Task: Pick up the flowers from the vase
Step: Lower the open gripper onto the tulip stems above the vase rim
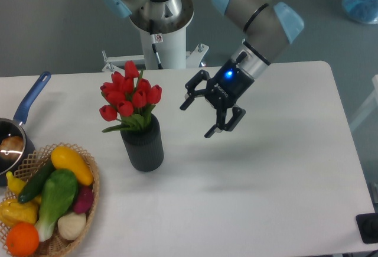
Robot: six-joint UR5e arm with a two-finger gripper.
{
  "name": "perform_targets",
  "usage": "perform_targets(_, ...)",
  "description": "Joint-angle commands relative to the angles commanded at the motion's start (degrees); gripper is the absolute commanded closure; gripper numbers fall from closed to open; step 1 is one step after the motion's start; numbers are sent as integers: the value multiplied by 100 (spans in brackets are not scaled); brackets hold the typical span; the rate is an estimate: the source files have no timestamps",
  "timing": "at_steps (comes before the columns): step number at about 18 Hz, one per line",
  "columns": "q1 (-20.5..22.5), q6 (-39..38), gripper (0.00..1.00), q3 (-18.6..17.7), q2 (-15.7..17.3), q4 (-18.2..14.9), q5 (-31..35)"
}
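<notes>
The flowers [129,96], a bunch of red tulips with green leaves, stand upright in the vase [143,145], a dark ribbed cylinder on the white table left of centre. My gripper [198,117] hangs in the air to the right of the flowers, about level with the blooms and apart from them. Its two black fingers are spread and hold nothing. A blue light glows on its wrist.
A wicker basket [90,177] of colourful vegetables sits at the front left, close to the vase. A blue-handled saucepan [18,121] lies at the left edge. The robot's white base post [164,38] stands behind the flowers.
</notes>
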Motion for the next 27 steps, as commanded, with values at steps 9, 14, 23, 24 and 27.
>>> perform_targets(9, -142, 299, 0, 61, 290, -746, 774)
perform_targets(14, -388, 317, 0, 114, 290, -1055, 888)
perform_targets(23, -634, 334, 0, -61, 326, -1090, 827)
perform_targets(24, -643, 326, 0, -79, 325, -1090, 791)
perform_targets(27, -660, 325, 0, -88, 325, -1090, 642)
